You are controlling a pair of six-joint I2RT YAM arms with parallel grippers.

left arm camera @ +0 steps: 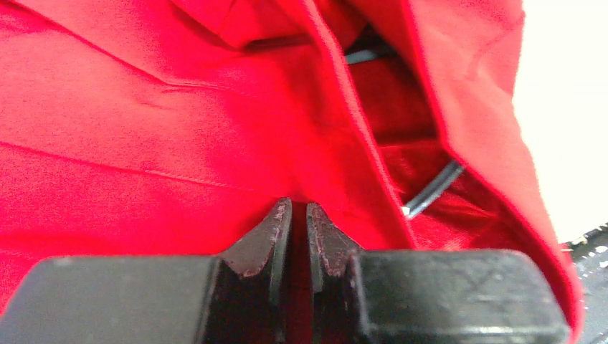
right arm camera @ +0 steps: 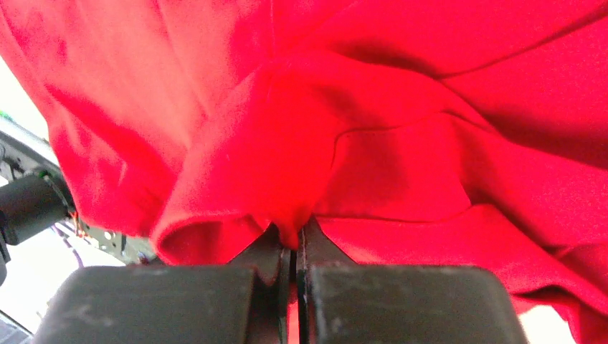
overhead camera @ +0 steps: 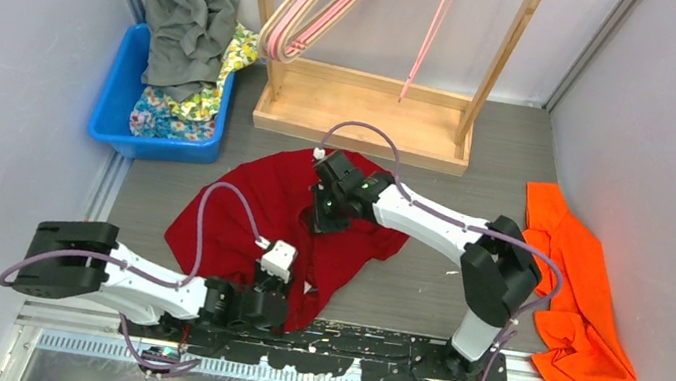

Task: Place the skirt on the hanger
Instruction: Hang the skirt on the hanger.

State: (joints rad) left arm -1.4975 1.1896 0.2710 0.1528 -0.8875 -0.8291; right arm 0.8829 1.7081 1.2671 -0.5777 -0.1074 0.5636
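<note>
The limp red skirt (overhead camera: 240, 211) is lying mid-frame on the bench (overhead camera: 490, 163), likely best held by its waistband. The right end effector (right arm camera: 294, 240) is clamping a fold; the left end effector (left arm camera: 299, 211), nearly closed, is nipping cloth.

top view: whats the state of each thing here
red skirt, crumpled on the table, unhung
left tool, shut on a skirt fold
right tool, shut on a skirt fold
pink hangers, hanging bare on the rack
blue bin, piled with clothes
orange garment, heaped on the table
</note>
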